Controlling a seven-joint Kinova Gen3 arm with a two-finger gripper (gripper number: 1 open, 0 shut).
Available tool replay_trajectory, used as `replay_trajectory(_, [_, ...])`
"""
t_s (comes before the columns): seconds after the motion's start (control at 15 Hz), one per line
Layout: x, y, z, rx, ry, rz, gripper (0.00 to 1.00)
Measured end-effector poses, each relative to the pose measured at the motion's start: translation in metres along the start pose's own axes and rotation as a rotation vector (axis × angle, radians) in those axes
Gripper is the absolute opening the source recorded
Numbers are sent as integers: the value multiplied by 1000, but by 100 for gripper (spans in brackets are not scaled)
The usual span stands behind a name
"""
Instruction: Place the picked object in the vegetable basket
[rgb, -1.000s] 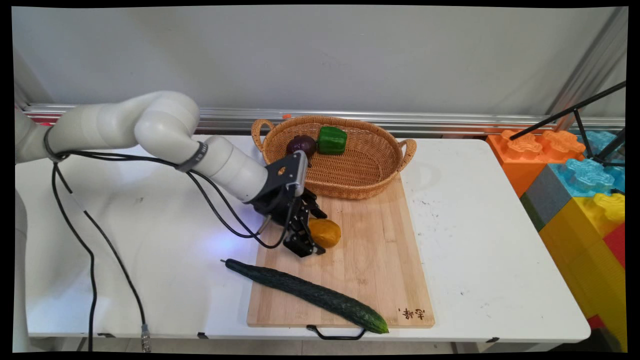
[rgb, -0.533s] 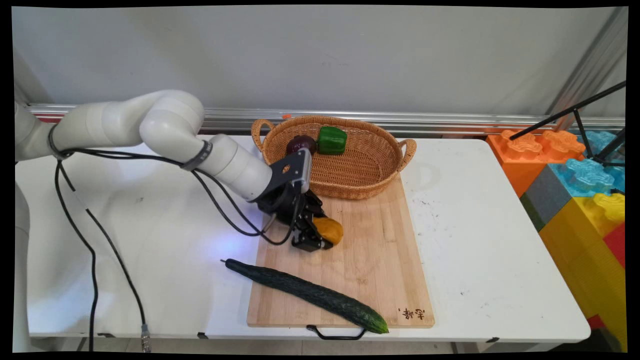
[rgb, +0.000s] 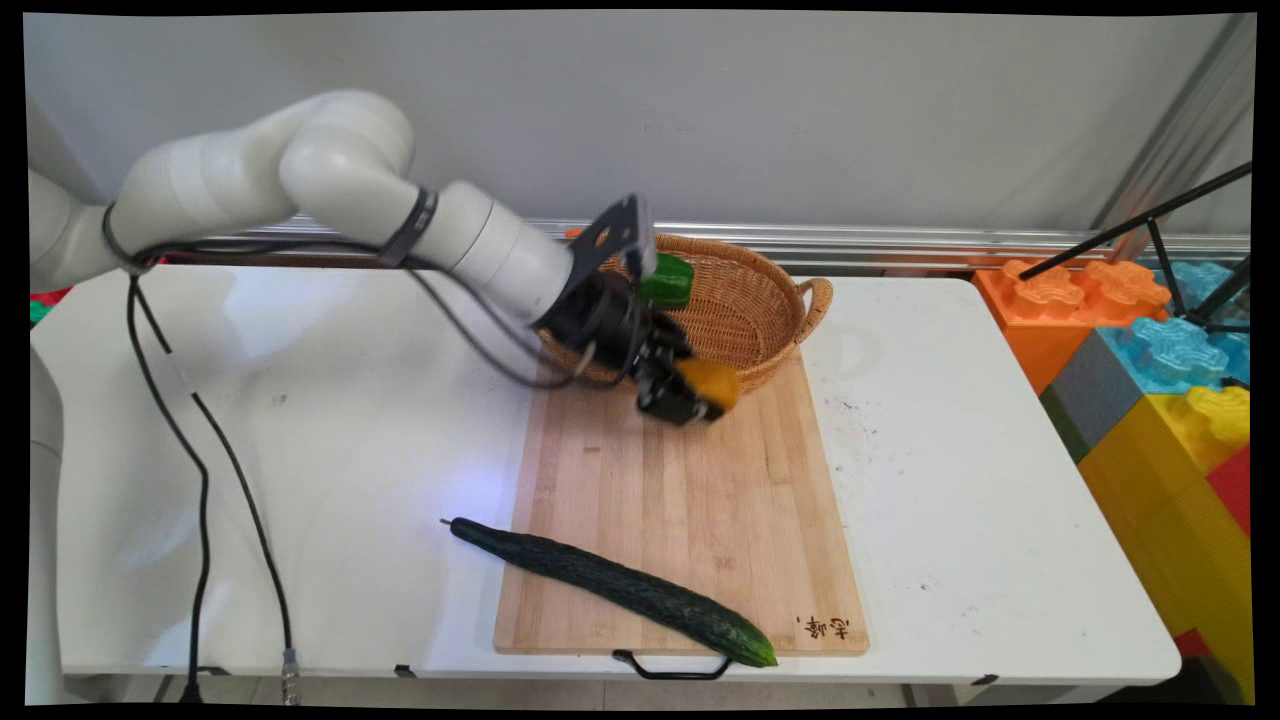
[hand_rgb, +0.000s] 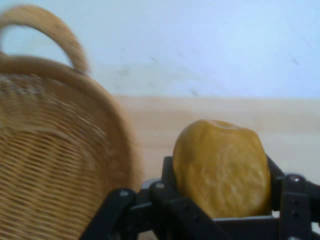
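My gripper (rgb: 697, 392) is shut on an orange-yellow rounded fruit (rgb: 710, 381) and holds it in the air above the far end of the wooden cutting board (rgb: 690, 520), just in front of the wicker basket (rgb: 750, 310). In the hand view the fruit (hand_rgb: 222, 167) sits between the black fingers (hand_rgb: 295, 200), with the basket's wall (hand_rgb: 55, 170) and handle at the left. A green pepper (rgb: 668, 281) lies in the basket, partly behind the hand.
A long dark cucumber (rgb: 610, 585) lies across the board's near left corner and onto the white table (rgb: 950, 480). Large coloured toy blocks (rgb: 1160, 370) stand off the table's right end. Black cables hang from the arm at the left.
The gripper has lifted the fruit off the board and carried it up and to the right, toward the basket's front rim. The arm now hides the purple item in the basket.
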Motion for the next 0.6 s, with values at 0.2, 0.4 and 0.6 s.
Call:
replay_trajectory(0.2, [18,-28,7,91,29,-28,0])
replay_trajectory(0.4, [24,-58,23,179,20,-59,0])
replay_trajectory(0.6, [21,-83,47,234,-7,-89,0])
